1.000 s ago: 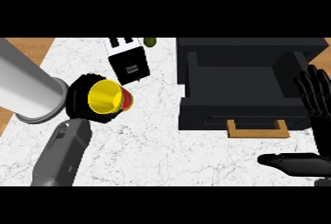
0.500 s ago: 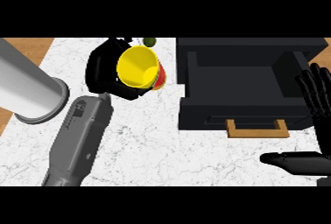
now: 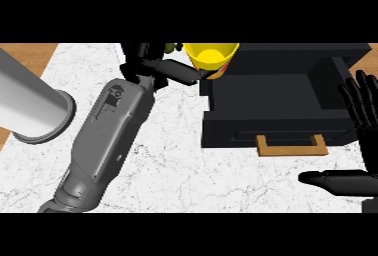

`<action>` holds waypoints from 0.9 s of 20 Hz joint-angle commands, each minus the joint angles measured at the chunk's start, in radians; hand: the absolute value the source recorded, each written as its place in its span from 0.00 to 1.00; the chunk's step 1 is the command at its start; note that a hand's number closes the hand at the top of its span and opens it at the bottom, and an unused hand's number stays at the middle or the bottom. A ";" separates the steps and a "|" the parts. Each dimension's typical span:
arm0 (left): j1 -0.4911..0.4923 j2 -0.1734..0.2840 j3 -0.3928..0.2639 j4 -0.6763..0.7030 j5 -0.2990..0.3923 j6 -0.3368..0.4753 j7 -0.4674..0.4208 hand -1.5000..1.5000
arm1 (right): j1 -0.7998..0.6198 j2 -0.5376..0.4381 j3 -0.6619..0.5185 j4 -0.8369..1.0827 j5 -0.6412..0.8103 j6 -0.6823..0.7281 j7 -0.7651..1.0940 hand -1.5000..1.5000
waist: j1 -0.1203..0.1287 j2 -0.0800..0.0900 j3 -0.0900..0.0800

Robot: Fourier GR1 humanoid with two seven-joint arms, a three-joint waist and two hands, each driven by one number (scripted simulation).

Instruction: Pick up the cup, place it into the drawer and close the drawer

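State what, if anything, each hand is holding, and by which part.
The left hand holds the yellow cup by its side wall. The right hand, open at the right edge, holds nothing.

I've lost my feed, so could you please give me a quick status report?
Left hand shut on yellow cup, at the open drawer's far-left corner. Right hand open, resting at right. Nothing blocking.

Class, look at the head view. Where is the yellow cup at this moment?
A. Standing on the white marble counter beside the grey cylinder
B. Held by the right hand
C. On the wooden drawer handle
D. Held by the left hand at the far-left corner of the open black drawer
D: the yellow cup is gripped by the black left hand at the far-left corner of the open black drawer, off the counter.
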 commanded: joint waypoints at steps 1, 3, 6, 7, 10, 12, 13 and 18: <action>-0.096 -0.003 -0.071 0.125 0.045 0.092 -0.018 1.00 | -0.020 -0.007 -0.003 0.011 -0.001 0.007 0.000 0.00 | -0.008 0.003 0.000; -0.193 -0.003 -0.044 0.170 0.072 0.106 0.064 1.00 | 0.011 -0.016 -0.009 0.018 -0.010 0.034 -0.031 0.00 | -0.015 0.004 0.000; -0.183 -0.003 -0.102 0.248 0.146 0.138 0.002 1.00 | -0.048 0.005 0.008 0.028 0.026 -0.014 -0.002 0.00 | -0.012 0.005 0.000; -0.257 -0.004 -0.084 0.282 0.145 0.139 0.057 1.00 | -0.009 0.009 0.013 0.056 0.034 0.009 -0.070 0.00 | -0.017 0.006 0.000; -0.280 -0.004 -0.166 0.362 0.228 0.198 0.007 1.00 | -0.045 0.032 0.035 0.055 0.047 -0.020 -0.040 0.00 | -0.024 0.007 0.000; -0.258 -0.004 -0.218 0.364 0.263 0.209 0.019 1.00 | -0.009 0.032 0.053 0.001 0.047 -0.011 0.002 0.00 | -0.023 0.005 0.000; -0.285 -0.004 -0.210 0.455 0.255 0.202 -0.052 1.00 | 0.011 0.014 0.034 0.010 0.023 0.020 -0.029 0.00 | -0.042 0.011 0.000; -0.305 -0.004 -0.328 0.481 0.355 0.218 -0.043 1.00 | -0.008 -0.008 0.015 0.020 0.012 0.032 -0.013 0.00 | -0.048 0.010 0.000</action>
